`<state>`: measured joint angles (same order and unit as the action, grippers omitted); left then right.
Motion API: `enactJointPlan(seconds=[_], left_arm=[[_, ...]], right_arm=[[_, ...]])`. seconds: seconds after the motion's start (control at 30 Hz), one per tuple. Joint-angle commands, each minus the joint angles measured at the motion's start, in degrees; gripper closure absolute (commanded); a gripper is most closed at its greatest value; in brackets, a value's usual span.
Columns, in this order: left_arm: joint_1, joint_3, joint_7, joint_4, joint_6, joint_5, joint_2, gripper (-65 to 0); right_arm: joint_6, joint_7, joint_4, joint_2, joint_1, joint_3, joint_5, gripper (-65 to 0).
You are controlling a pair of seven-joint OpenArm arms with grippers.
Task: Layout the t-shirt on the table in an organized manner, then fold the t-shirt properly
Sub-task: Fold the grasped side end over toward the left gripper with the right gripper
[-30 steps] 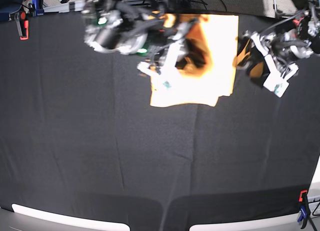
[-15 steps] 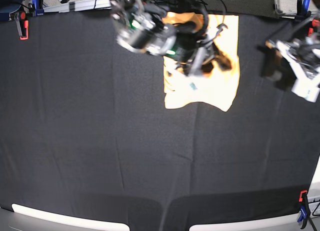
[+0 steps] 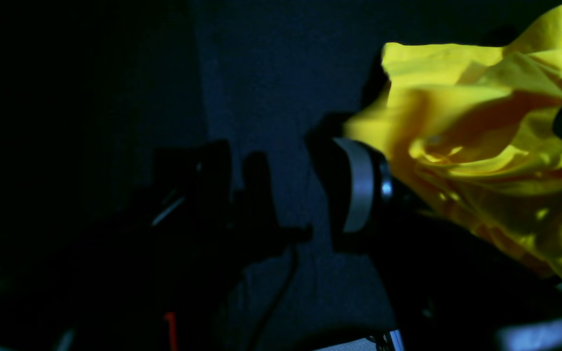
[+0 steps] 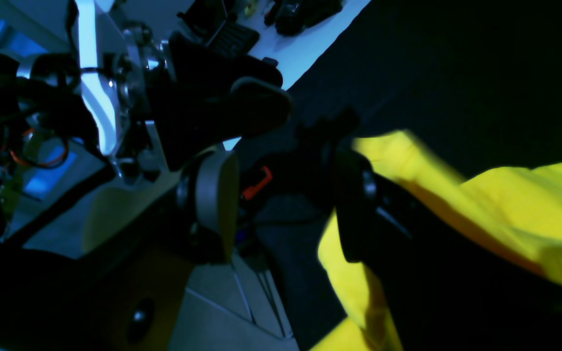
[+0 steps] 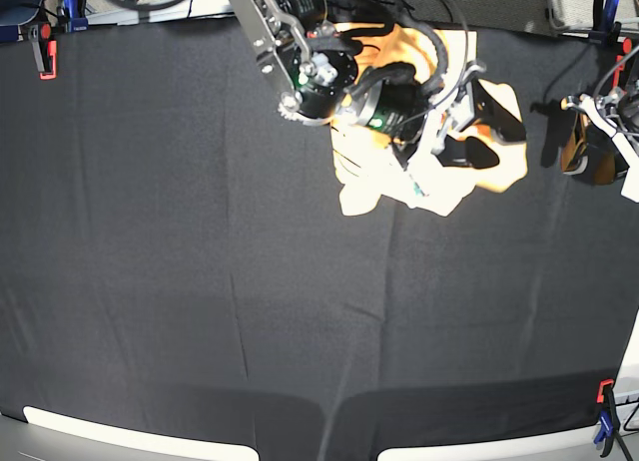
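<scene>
The t-shirt [image 5: 384, 182] lies bunched and creased at the far middle-right of the black table [image 5: 200, 281], pale in the glare with orange folds towards its right side. My right arm reaches across it from the far left. Its gripper [image 5: 487, 127] hangs over the shirt's right part, open, with nothing between the fingers in the right wrist view [image 4: 286, 209], where yellow cloth [image 4: 505, 204] lies just beside one finger. The left gripper [image 5: 584, 147] stands open near the table's right edge, apart from the shirt. In the left wrist view [image 3: 286, 195] the crumpled shirt [image 3: 481, 136] lies beyond one finger.
A red clamp [image 5: 42, 44] sits at the far left corner, and another clamp [image 5: 604, 416] at the near right edge. More clamps [image 5: 599, 7] and cables crowd the far edge behind the arms. Black cloth stretches over the near and left parts of the table.
The right arm swung to the right across the shirt, pulling the cloth along, and its gripper went from shut to open, letting the shirt go. The left arm drew back towards the right edge.
</scene>
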<state>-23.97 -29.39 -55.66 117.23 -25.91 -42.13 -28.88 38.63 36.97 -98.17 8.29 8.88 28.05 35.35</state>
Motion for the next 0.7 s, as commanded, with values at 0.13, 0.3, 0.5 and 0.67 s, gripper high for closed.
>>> enactJointPlan(seconds=[0.13, 0.3, 0.5, 0.67], left_arm=[[0.2, -0.6, 3.0, 0.9, 0.0, -3.4, -0.8, -29.2], [0.1, -0.6, 2.3, 0.9, -4.1, -10.5, -0.2, -29.2], [0.1, -0.5, -6.8, 0.9, -10.6, -24.5, 5.0, -29.2], [0.2, 2.6, -9.1, 1.0, -11.0, -27.6, 9.4, -29.2]], right_arm=[[1.4, -1.4, -6.9, 0.7, -0.8, -2.4, -7.2, -30.1], [-1.9, 0.1, -15.6, 0.7, -1.4, -7.8, -22.2, -30.1], [-5.7, 4.5, -17.5, -3.4, -1.4, -18.9, -26.4, -30.1], [-5.9, 7.8, -17.5, -9.4, -1.4, -29.8, -23.5, -30.1]])
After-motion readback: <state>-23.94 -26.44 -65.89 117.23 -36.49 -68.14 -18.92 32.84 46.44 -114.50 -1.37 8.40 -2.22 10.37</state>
